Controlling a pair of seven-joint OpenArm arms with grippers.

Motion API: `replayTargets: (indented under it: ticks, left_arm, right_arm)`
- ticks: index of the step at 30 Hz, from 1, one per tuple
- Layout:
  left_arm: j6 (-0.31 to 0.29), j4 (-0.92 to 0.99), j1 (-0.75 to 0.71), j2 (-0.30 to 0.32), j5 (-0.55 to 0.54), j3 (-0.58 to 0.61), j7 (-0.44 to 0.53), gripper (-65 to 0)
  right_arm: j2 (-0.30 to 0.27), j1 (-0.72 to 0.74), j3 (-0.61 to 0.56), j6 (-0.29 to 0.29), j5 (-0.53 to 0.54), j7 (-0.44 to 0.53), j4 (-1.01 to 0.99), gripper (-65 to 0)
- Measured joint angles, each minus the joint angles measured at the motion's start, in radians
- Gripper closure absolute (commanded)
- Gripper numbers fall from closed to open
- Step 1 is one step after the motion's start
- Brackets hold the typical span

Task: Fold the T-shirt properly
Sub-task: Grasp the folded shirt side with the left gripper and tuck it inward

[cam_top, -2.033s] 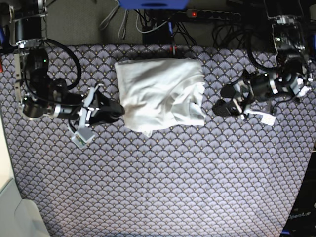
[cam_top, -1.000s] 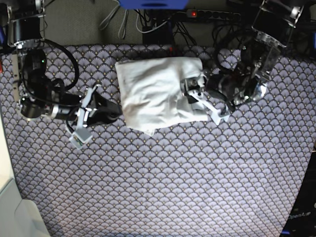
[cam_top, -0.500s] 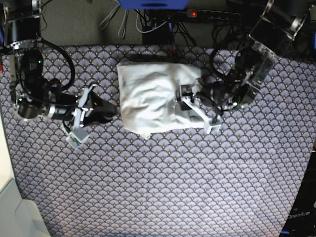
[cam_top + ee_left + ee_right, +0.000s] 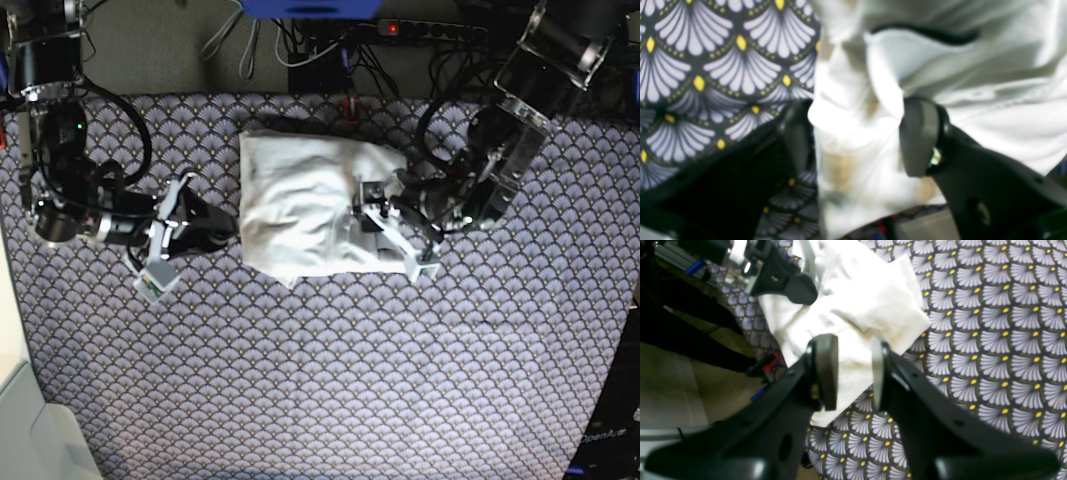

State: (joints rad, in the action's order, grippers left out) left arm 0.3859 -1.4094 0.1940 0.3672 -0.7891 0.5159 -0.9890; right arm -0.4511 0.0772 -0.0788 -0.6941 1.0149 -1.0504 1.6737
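Note:
The white T-shirt [image 4: 300,200] lies folded into a rough rectangle at the back middle of the patterned table cover [image 4: 330,380]. My left gripper [image 4: 372,215] sits on the shirt's right edge. In the left wrist view its fingers [image 4: 918,136] stand on either side of a bunched fold of the T-shirt [image 4: 990,110], not yet closed on it. My right gripper [image 4: 228,225] rests at the shirt's left edge. In the right wrist view that gripper [image 4: 851,373] has its jaws partly apart over the T-shirt [image 4: 867,306], which lies flat below them.
A power strip [image 4: 430,30], cables and a blue box [image 4: 310,8] sit behind the table's far edge. A white object [image 4: 30,440] stands at the front left corner. The left arm's body [image 4: 490,190] reaches over the table's right side.
The left arm swung in from the right of the shirt onto its right edge and came down with its open fingers around the cloth. The right gripper barely shifted.

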Motion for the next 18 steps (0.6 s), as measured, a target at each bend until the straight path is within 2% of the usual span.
replayTargets:
  ticks: [1, 4, 12, 18]
  left_arm:
    - [-0.067, 0.011, -0.002, 0.002, 0.011, -0.001, 0.029, -42.6]
    - [-0.155, 0.003, -0.011, 0.010, 0.020, -0.004, 0.032, -42.6]
    - [-0.174, -0.003, -0.017, 0.007, 0.033, -0.004, 0.054, -41.2]
    - [-0.158, 0.016, -0.016, 0.027, -0.101, -0.006, 0.089, -19.0]
  right_arm:
    - [0.000, -0.001, 0.000, 0.000, 0.000, 0.000, 0.000, -18.1]
    - [0.000, 0.000, 0.000, 0.000, 0.000, 0.000, -0.001, -18.1]
    - [-0.014, 0.000, 0.000, 0.000, 0.000, 0.000, -0.001, -18.1]
    - [-0.014, 0.000, 0.000, 0.000, -0.002, -0.001, -0.001, -18.1]
